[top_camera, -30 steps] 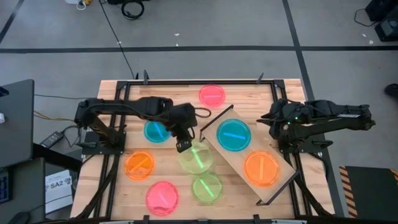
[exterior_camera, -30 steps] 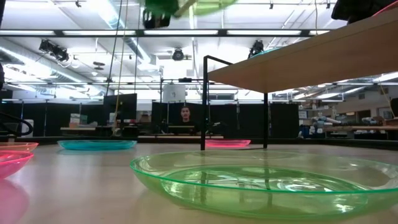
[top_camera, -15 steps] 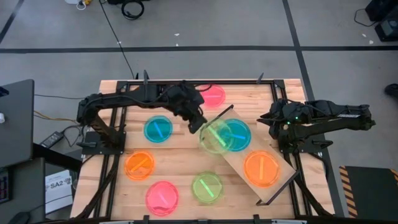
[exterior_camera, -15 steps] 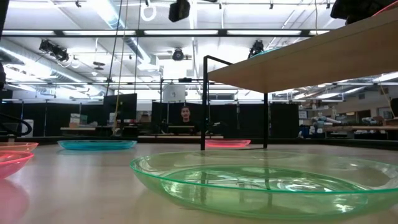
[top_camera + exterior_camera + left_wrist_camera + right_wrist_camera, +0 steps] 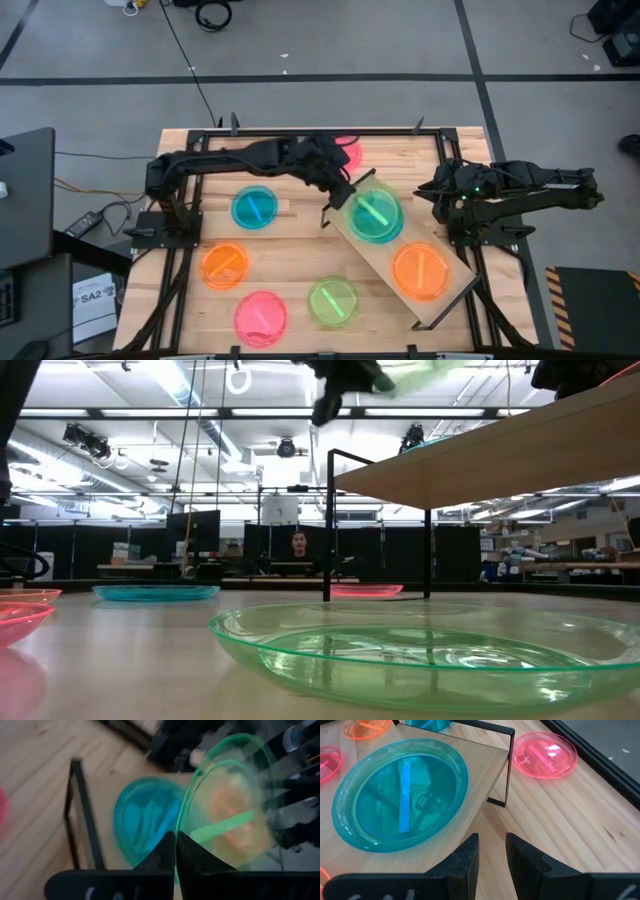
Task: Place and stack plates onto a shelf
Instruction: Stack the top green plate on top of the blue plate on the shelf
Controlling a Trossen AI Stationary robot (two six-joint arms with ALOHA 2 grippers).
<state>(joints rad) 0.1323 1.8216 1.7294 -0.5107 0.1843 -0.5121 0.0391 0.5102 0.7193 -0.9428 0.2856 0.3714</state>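
**Q:** Fingers first, what's the left gripper (image 5: 175, 851) doing?

**A:** Its two dark fingers are pressed tight on the rim of a green plate (image 5: 227, 805), so the plate is pinched by its edge. From above, the held plate (image 5: 375, 211) hangs right over the blue plate (image 5: 400, 792) that sits on the shelf (image 5: 372, 263), at the end nearer the left arm. Can't tell if the two plates are touching yet.

**Q:** And the right gripper (image 5: 491, 851)?

**A:** Fingers spread a bit with nothing between them, parked well above the tabletop on its own side of the table, pointing at the shelf's black wire leg and the blue plate.

**Q:** What's on the shelf besides that?

**A:** An orange plate (image 5: 420, 270) at the other end of the plank. The shelf sits at a slant on the slatted tabletop (image 5: 290, 262).

**Q:** Loose plates?

**A:** On the tabletop: a blue one (image 5: 253, 207), an orange one (image 5: 224, 264), a pink one (image 5: 260, 318), a second green plate (image 5: 332, 301), and another pink one (image 5: 349, 150) at the far edge, half hidden by the arm.

**Q:** Any readable writing?

**A:** Only a white tag (image 5: 90, 295) off the table's left side that reads "SA2".
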